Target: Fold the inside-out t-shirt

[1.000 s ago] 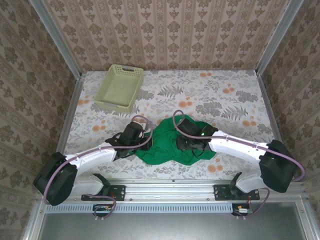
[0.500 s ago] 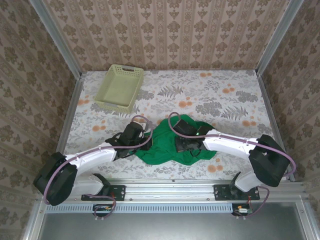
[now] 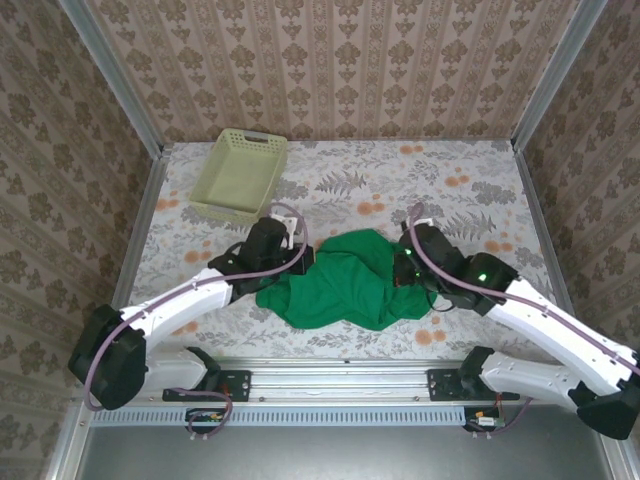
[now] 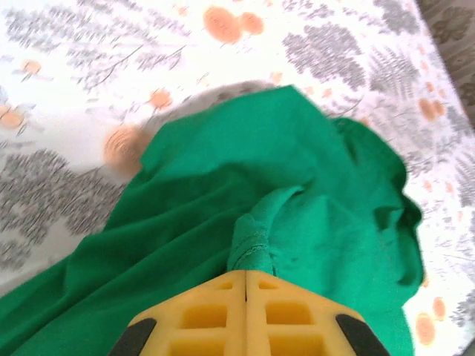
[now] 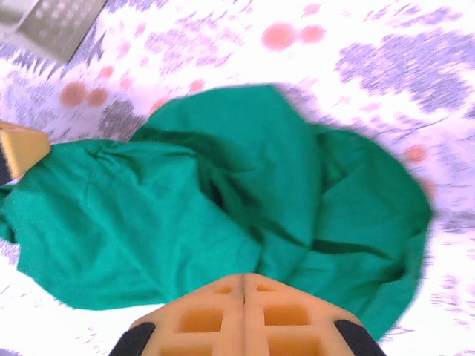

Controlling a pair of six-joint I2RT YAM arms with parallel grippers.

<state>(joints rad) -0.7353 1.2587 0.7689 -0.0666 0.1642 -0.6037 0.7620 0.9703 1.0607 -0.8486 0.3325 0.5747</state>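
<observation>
The inside-out t-shirt (image 3: 345,290) is a bright green crumpled heap at the near middle of the table. My left gripper (image 3: 290,262) is at its left edge. In the left wrist view its yellow jaws (image 4: 246,273) are shut on a narrow fold of the t-shirt (image 4: 297,163), which rises out of the tips. My right gripper (image 3: 405,268) is at the shirt's right edge. Its jaws (image 5: 243,276) are shut, with the blurred green cloth (image 5: 245,178) running right up to the tips. No tag shows.
A pale yellow-green lattice basket (image 3: 240,175) stands at the back left, apart from the shirt; its corner (image 5: 52,22) shows in the right wrist view. The flowered tablecloth (image 3: 450,190) lies bare behind and right of the shirt. Metal posts and walls bound the table.
My right gripper shut at the shirt's middle, then swung right to its right edge. The left gripper lifted slightly away. The shirt is about as wide as before.
</observation>
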